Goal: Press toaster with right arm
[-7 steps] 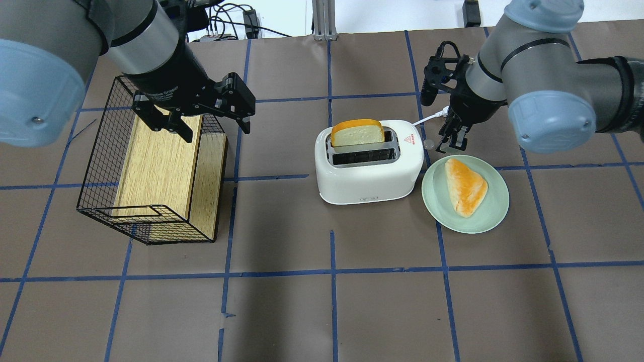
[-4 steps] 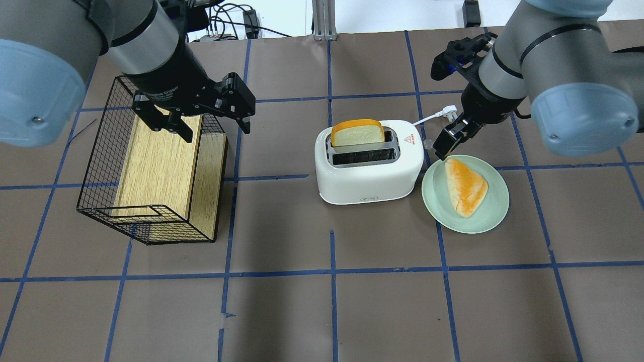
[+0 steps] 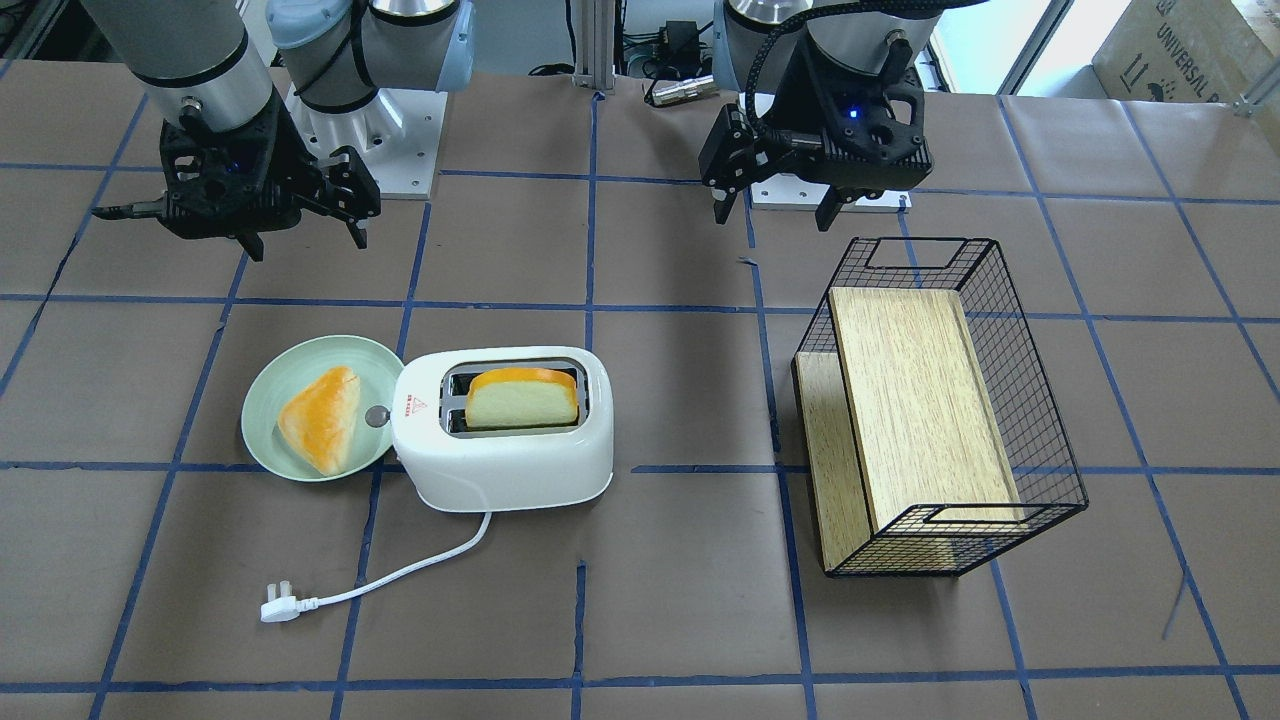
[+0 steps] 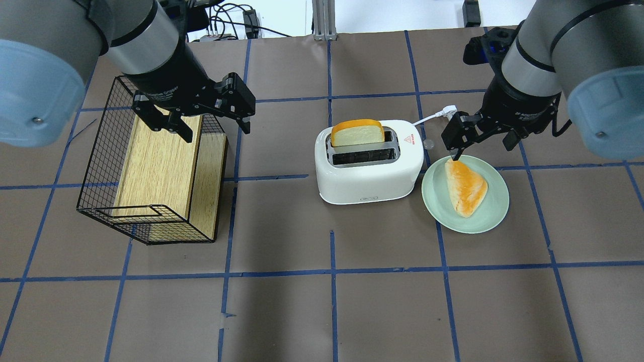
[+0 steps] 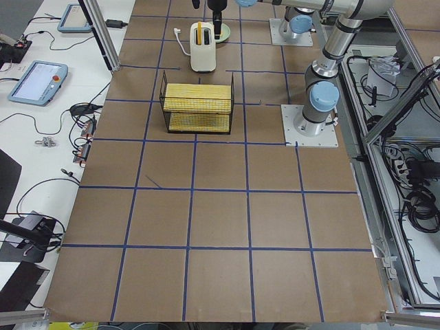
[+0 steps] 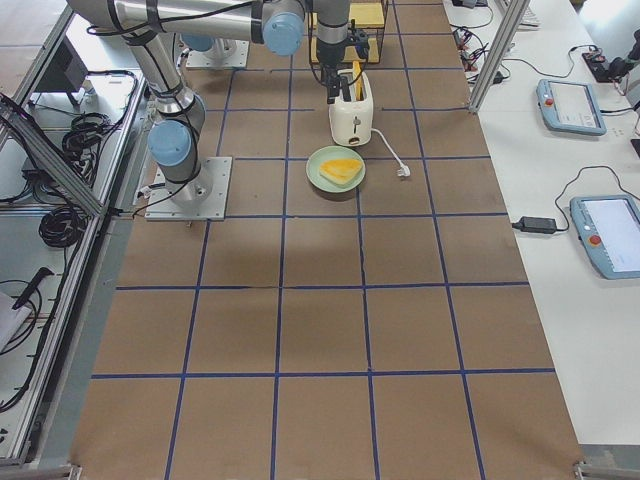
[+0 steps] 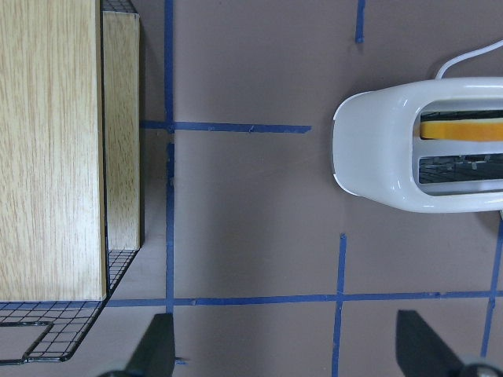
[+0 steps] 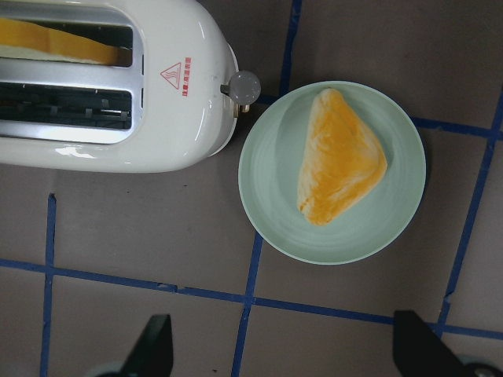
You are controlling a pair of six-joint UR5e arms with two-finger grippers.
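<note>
The white toaster (image 4: 370, 168) stands mid-table with a bread slice (image 4: 357, 133) sticking up out of its far slot. Its grey lever knob (image 4: 428, 144) is on the end facing the plate. My right gripper (image 4: 480, 143) is open and empty, hovering above the plate area, apart from the toaster. The right wrist view looks down on the toaster (image 8: 102, 86) and the knob (image 8: 244, 85), with the right gripper (image 8: 287, 353) at the bottom edge. My left gripper (image 4: 216, 129) is open and empty over the black wire basket's right side.
A green plate (image 4: 432, 201) with a piece of bread (image 4: 465, 186) touches the toaster's right end. A black wire basket (image 4: 100, 166) holding a wooden board (image 4: 156, 166) lies at left. The white cord and plug (image 3: 280, 607) trail behind the toaster.
My right gripper has pulled back from the toaster's lever knob to the right and turned at the wrist; its fingers now show spread wide. The left arm has not moved.
</note>
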